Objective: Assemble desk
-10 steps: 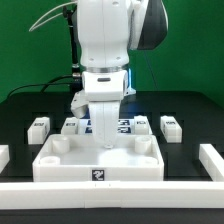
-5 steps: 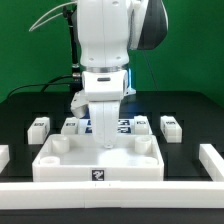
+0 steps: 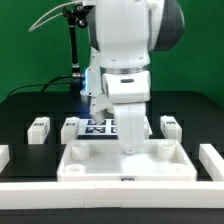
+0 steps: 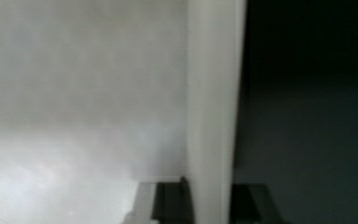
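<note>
The desk top (image 3: 95, 168), a wide white rimmed tray with corner sockets, lies at the front of the table. My gripper (image 3: 130, 146) reaches down over its far rim and is shut on that rim. In the wrist view the rim is a white upright wall (image 4: 211, 110) between my dark fingertips (image 4: 165, 203); my gripper (image 4: 210, 203) straddles it. White tagged legs stand behind the top: two at the exterior view's left (image 3: 38, 127) (image 3: 70, 127) and one at its right (image 3: 171, 126). Any leg behind the arm is hidden.
The marker board (image 3: 100, 127) lies behind the desk top, between the legs. Long white border rails run along the front (image 3: 40, 189), the left (image 3: 3, 155) and the right (image 3: 212, 158). A black stand (image 3: 72, 60) rises at the back.
The arm has moved toward the exterior view's right, and the desk top has slid the same way with it. The legs have stayed put.
</note>
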{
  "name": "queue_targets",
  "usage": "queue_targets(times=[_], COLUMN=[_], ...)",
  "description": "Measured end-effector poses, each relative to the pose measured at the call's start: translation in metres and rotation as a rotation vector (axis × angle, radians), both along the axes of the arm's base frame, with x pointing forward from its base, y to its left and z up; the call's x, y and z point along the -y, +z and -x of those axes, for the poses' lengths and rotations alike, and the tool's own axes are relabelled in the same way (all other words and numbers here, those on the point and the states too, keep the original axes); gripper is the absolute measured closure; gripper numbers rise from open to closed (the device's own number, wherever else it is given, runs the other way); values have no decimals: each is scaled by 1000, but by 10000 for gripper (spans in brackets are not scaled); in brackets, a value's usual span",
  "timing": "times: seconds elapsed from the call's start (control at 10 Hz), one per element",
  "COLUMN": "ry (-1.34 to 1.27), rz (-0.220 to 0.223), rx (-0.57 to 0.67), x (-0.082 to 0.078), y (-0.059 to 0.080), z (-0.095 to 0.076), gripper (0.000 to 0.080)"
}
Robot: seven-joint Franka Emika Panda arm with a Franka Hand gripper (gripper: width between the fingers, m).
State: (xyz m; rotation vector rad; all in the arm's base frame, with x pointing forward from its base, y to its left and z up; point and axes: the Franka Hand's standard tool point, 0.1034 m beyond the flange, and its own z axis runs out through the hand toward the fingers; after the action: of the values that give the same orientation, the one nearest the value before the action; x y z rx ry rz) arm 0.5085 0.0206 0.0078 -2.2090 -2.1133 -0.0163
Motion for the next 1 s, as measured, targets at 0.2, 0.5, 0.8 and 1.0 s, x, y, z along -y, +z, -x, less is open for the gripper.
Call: queue_targets(times=[0.2, 0.5, 0.8, 1.0], ry=[-13, -14, -21, -22], rz=[-13, -17, -16, -16], rx=[-32, -43, -44, -41], x=[-20, -29, -28, -28], y=[-1, -1, -2, -1], z=[-11, -12, -11, -12], gripper=[737, 737, 736, 367])
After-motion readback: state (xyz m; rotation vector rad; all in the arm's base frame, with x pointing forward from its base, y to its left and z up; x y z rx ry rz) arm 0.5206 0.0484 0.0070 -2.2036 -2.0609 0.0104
